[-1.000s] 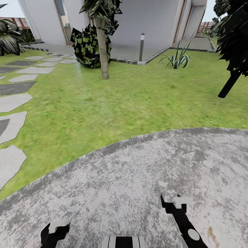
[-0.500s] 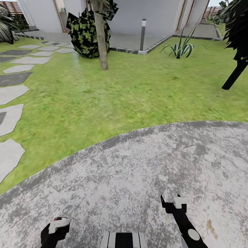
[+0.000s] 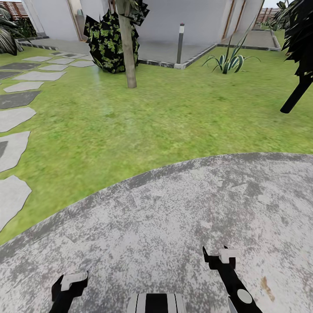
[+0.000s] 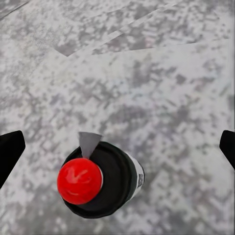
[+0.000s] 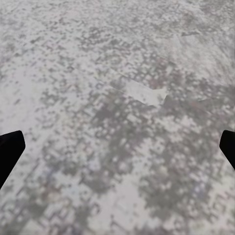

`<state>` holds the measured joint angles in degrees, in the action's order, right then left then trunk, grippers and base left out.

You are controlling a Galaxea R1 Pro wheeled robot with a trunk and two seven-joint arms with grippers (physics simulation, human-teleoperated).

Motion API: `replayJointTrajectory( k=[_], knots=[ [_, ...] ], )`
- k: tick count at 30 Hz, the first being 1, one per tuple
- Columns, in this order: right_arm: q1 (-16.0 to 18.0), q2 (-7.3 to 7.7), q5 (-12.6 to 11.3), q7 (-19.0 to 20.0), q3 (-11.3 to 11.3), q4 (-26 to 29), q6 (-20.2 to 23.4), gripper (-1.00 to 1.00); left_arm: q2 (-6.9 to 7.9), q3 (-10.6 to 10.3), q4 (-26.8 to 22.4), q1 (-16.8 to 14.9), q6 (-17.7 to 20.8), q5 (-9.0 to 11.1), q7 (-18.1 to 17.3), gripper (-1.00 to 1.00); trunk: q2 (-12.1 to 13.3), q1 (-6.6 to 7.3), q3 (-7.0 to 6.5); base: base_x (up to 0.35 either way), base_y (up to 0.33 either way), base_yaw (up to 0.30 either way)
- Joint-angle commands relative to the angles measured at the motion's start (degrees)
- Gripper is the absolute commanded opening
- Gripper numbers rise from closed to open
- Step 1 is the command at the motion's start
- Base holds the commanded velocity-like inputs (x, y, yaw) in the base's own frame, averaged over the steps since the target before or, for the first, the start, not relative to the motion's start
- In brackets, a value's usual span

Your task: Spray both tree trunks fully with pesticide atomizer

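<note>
The pesticide atomizer (image 4: 98,178) stands upright on grey paving, seen from above: black body, red nozzle top, a strip of white label. My left gripper (image 4: 117,149) hangs over it, open, its black fingertips (image 4: 10,152) far apart at the picture's edges and touching nothing. In the head view the left gripper (image 3: 69,282) sits at the bottom left and the right gripper (image 3: 216,254) at the bottom right. The right gripper (image 5: 117,149) is open over bare paving. One tree trunk (image 3: 127,48), grey-brown and straight, rises from the garden lawn (image 3: 143,117) ahead.
I stand on a round grey paved patch (image 3: 174,226). Stepping slabs (image 3: 15,117) run along the left. Behind the trunk are a dark leafy bush (image 3: 106,43), a bollard light (image 3: 180,43) and the house wall. A spiky plant (image 3: 228,61) and a black tree (image 3: 300,82) stand to the right.
The head camera tilted down a second ago, shifting the whole scene up. A red speck by the left gripper half a second ago is now hidden as that gripper moved slightly up in the picture.
</note>
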<state>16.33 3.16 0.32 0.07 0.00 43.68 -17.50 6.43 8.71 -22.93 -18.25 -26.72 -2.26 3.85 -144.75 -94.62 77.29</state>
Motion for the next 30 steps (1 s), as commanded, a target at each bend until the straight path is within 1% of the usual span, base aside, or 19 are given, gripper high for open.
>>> replayJointTrajectory(
  k=[1, 5, 12, 24, 30],
  knots=[
    [0.0, 0.01, 0.0, 0.0, 0.0, 0.0, -0.2, 1.00, -0.03, 0.1, 0.1, 0.0, -0.2, -0.3, 0.2, 1.00, 0.0, 0.01, 0.03, 0.000, 0.000, 0.000],
    [0.0, 0.01, 0.0, 0.0, 0.0, -0.1, -0.2, 1.00, -0.09, 0.1, 0.1, 0.0, -0.2, -0.2, 0.2, 1.00, 0.0, 0.01, 0.03, 0.000, 0.013, 0.000],
    [0.0, 0.01, 0.0, 0.0, 0.0, -0.1, -0.2, 1.00, -0.22, 0.0, 0.0, 0.0, -0.2, -0.2, 0.2, 1.00, 0.0, 0.01, 0.03, 0.000, 0.127, 0.000],
    [0.0, 0.01, 0.0, 0.0, 0.0, -0.1, -0.2, 1.00, -0.28, 0.0, -0.2, 0.0, -0.3, -0.2, 0.2, 1.00, 0.0, 0.01, 0.03, 0.000, 0.011, 0.000],
    [0.0, 0.01, 0.0, 0.0, 0.0, 0.0, -0.2, 1.00, -0.28, 0.0, -0.2, 0.0, -0.3, -0.2, 0.2, 1.00, -0.1, -0.14, 1.43, 0.000, 0.000, 0.000]
  ],
)
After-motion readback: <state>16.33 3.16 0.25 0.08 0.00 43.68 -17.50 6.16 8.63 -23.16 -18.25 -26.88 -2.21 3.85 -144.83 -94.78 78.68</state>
